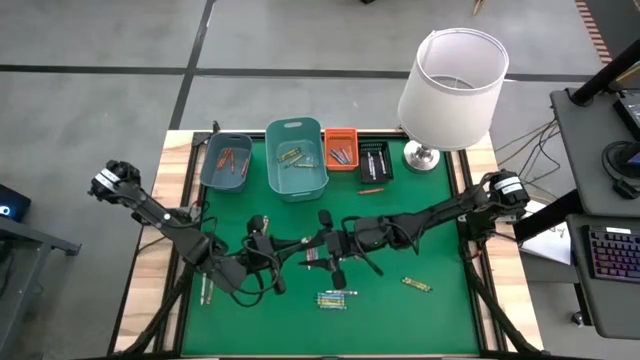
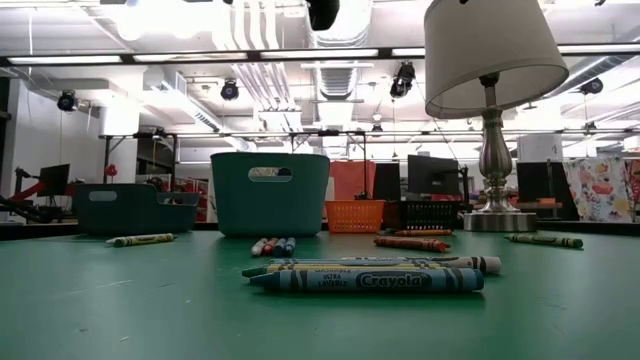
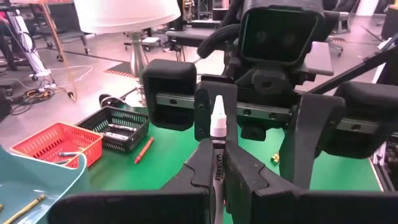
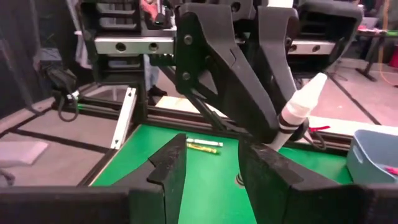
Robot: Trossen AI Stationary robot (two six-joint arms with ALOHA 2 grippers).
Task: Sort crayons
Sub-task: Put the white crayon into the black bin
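Note:
Both grippers meet above the middle of the green table (image 1: 440, 310). My left gripper (image 3: 217, 152), also seen at table centre (image 1: 305, 250), is shut on a white crayon (image 3: 217, 118). My right gripper (image 4: 211, 162) faces it from the table's right side (image 1: 335, 248) and stands open, the crayon's tip off to one side of its fingers. Loose crayons lie on the mat: a small bunch (image 1: 337, 298) near the front, shown close up in the low view (image 2: 370, 280), one (image 1: 417, 285) to the right and one (image 1: 371, 189) by the bins. My left gripper pinches the crayon's wrapped shaft (image 3: 217, 173) between its two fingers, which cross it. The fingers come about level from the table's left. The white pointed end (image 4: 314, 87) sticks out above the fingers, tilted up. The crayon hangs clear of the table. My right gripper has one finger (image 4: 267, 171) close beside the crayon's shaft; whether they touch, I cannot tell.
Along the far edge stand a grey-blue bin (image 1: 226, 160), a taller teal bin (image 1: 297, 155), a small orange bin (image 1: 340, 148) and a black bin (image 1: 375, 160), each holding crayons. A white-shaded lamp (image 1: 452, 75) stands at the far right corner.

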